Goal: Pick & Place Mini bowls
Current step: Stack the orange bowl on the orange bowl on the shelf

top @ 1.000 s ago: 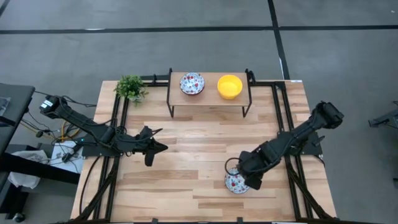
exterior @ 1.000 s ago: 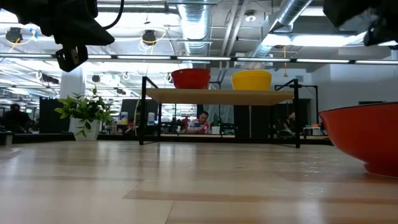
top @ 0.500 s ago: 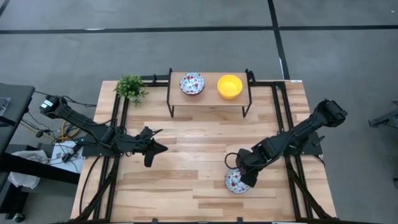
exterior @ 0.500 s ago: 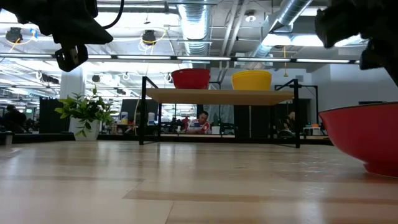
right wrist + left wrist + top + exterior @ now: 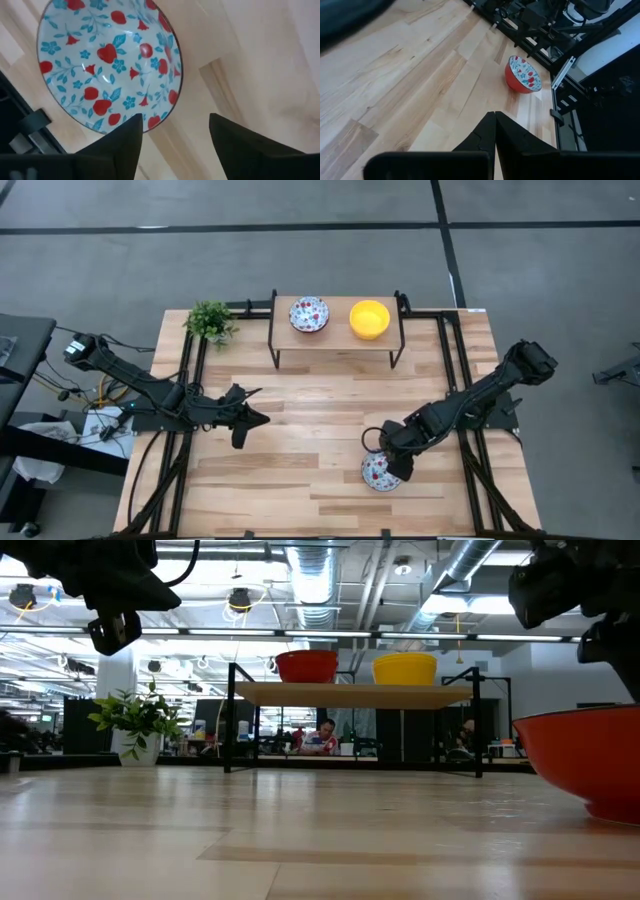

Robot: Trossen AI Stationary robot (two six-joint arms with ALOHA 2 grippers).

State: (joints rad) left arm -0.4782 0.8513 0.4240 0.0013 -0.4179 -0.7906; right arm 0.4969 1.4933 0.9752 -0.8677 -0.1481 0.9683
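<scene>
A floral mini bowl, white inside and red outside, stands upright on its base on the table near the front right; it also shows in the left wrist view. My right gripper hangs open just above its far rim. In the right wrist view the bowl lies ahead of the gripper, clear of the fingers. Another floral bowl and a yellow bowl sit on the small raised shelf at the back. My left gripper waits shut at mid-left.
A small potted plant stands at the far left corner. The shelf's black legs rise from the table at the back. Black rails run along both sides. Bare wood lies between the two arms.
My right gripper has come down a little over the floral bowl, and still hides part of the bowl from above. The bowl stays where it was on the table.
</scene>
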